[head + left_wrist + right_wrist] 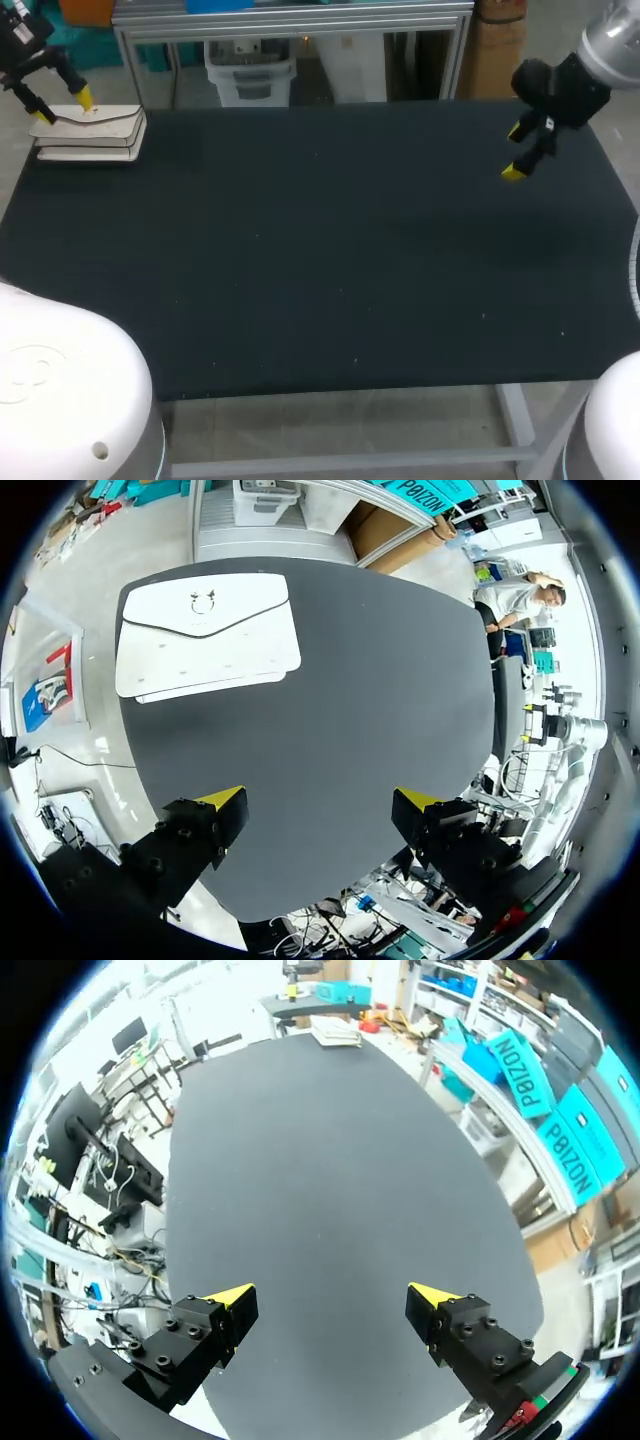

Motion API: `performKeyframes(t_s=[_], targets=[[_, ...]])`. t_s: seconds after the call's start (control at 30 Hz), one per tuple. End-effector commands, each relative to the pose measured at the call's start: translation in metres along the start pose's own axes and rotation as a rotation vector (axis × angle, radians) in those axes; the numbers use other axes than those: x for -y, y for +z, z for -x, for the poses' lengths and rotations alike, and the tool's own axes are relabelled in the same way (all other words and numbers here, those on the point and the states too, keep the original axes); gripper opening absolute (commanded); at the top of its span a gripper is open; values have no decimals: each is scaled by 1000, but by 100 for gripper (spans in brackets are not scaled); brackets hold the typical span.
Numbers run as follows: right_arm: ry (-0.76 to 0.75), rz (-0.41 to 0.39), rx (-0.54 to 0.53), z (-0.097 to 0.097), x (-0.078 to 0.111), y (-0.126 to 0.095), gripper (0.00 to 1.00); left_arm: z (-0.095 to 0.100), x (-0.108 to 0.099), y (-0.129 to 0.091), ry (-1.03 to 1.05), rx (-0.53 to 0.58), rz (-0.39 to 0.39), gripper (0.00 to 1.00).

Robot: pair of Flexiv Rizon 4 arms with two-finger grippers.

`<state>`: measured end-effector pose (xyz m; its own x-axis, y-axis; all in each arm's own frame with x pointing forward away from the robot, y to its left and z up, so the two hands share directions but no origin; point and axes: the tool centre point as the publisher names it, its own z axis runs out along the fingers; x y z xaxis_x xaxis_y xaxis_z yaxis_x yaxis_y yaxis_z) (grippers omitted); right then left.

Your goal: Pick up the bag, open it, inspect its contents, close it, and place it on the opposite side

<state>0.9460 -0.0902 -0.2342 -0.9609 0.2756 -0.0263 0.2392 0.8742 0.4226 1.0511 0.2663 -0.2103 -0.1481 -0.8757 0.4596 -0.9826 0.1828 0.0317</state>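
A white bag [90, 135] is lying flat, flap shut, at the far left corner of the black desk [330, 250]. The left fingers [62, 106] are hanging over that corner. In the left wrist view they [320, 800] are standing wide apart and gripping nothing, with the bag [205, 630] lying ahead of them, clear of both tips. Over the far right part of the desk, well apart from the bag, the right fingers [515, 150] are hovering above bare surface. In the right wrist view they [331, 1293] are likewise spread wide and holding nothing, with the bag [335, 1032] showing at the distant corner.
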Motion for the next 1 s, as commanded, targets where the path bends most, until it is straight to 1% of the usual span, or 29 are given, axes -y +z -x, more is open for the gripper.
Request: performKeyframes(t_s=[0.03, 0.07, 0.13, 0.17, 0.23, 0.4, 0.47, 0.67, 0.8, 1.0], targets=[[-44, 126, -55, 5, 5, -4, 100, 5, 7, 3, 10, -18, 5, 100], [-62, 147, -62, 6, 3, 0, 100, 9, 11, 4, 14, -58, 4, 100], [-109, 156, -70, 4, 0, 9, 100, 17, 17, 6, 5, -79, 5, 100], [-115, 176, -79, 3, -2, 12, 100, 22, 19, 6, 1, -102, 4, 100], [-144, 181, -83, 1, -3, 17, 100, 31, 22, 7, -16, -98, -2, 100], [-180, 208, -88, -5, -6, 25, 100, 63, 34, 5, -53, -109, -34, 100], [-191, 195, -97, -6, -8, 29, 100, 74, 39, 2, -56, -119, -45, 100], [-230, 195, -123, -12, -14, 38, 100, 101, 49, -8, -88, -102, -61, 100], [-258, 203, -130, -16, -17, 43, 100, 122, 53, -9, -122, -82, -68, 100], [-304, 211, -141, -21, -20, 48, 100, 152, 62, -11, -135, -105, -86, 100]])
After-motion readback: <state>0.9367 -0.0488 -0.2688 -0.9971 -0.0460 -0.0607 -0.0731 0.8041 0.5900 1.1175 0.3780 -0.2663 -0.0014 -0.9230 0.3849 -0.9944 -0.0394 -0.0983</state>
